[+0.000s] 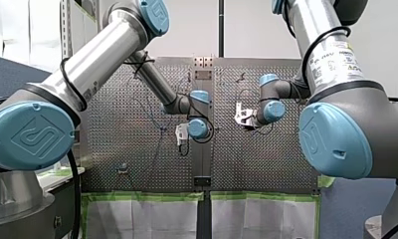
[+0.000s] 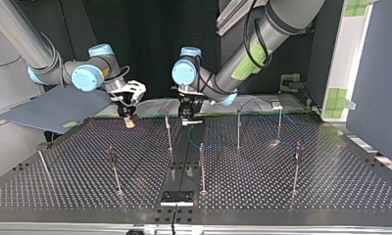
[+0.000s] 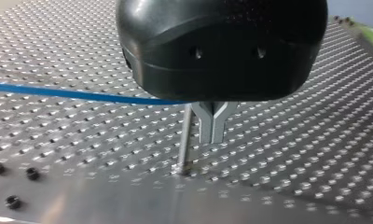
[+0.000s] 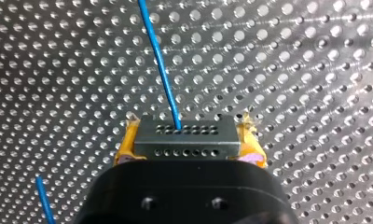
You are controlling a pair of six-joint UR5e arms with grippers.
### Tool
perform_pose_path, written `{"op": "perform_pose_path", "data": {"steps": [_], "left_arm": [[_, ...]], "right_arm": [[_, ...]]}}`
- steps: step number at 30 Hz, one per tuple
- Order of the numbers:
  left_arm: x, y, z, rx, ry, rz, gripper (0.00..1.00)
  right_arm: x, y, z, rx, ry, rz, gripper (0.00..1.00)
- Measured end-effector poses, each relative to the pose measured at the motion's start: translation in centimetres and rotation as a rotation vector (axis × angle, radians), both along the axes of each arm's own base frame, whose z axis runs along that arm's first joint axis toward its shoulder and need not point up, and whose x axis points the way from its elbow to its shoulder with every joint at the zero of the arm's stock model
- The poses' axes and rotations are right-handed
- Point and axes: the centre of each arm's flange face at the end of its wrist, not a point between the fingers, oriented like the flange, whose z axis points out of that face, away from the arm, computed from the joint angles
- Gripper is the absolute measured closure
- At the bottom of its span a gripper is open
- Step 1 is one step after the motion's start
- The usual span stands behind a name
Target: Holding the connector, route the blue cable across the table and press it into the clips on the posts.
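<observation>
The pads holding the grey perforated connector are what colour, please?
Yellow pads, shown best in the right wrist view.

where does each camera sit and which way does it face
Front view: behind and above the arms, looking over the table; both arms, my left gripper and my right gripper show.
Top view: across the table, facing the arms; sides crossed.
Left wrist view: on my left wrist, past shut fingers toward a post and the cable.
Right wrist view: on my right wrist; yellow pads clamp the connector.
Shared: both wrist views show the cable.
</observation>
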Motion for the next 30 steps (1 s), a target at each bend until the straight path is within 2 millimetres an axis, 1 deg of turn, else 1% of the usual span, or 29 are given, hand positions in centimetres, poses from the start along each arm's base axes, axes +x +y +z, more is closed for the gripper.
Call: {"op": "perform_pose_path", "data": {"steps": [5, 8, 11, 15, 21, 25, 30], "left_arm": [[1.6, 0.0, 1.5, -0.016, -0.023, -0.007, 1.00], [2.3, 0.1, 2.1, -0.018, -0.027, -0.009, 1.00], [2.7, 0.3, 2.3, -0.015, -0.023, -0.014, 1.00], [2.5, 0.0, 2.3, -0.006, -0.013, -0.028, 1.00], [2.0, -1.0, 1.5, 0.016, 0.005, -0.050, 1.00], [2.2, -1.4, 0.5, 0.053, 0.024, -0.037, 1.00], [2.9, -1.5, -0.9, 0.082, 0.053, -0.015, 1.00]], "right_arm": [[-0.5, -1.0, 0.6, -0.013, -0.007, -0.009, 1.00], [-0.8, -1.6, 1.0, -0.021, -0.011, -0.012, 1.00], [-1.1, -2.0, 1.1, -0.025, -0.013, -0.015, 1.00], [-1.5, -2.4, 0.9, -0.022, -0.014, -0.016, 1.00], [-1.6, -2.6, -0.2, -0.006, -0.009, -0.016, 1.00], [-1.9, -2.8, -0.6, -0.002, -0.009, -0.019, 1.00], [-2.4, -3.6, -0.5, -0.006, -0.011, -0.028, 1.00]]}}
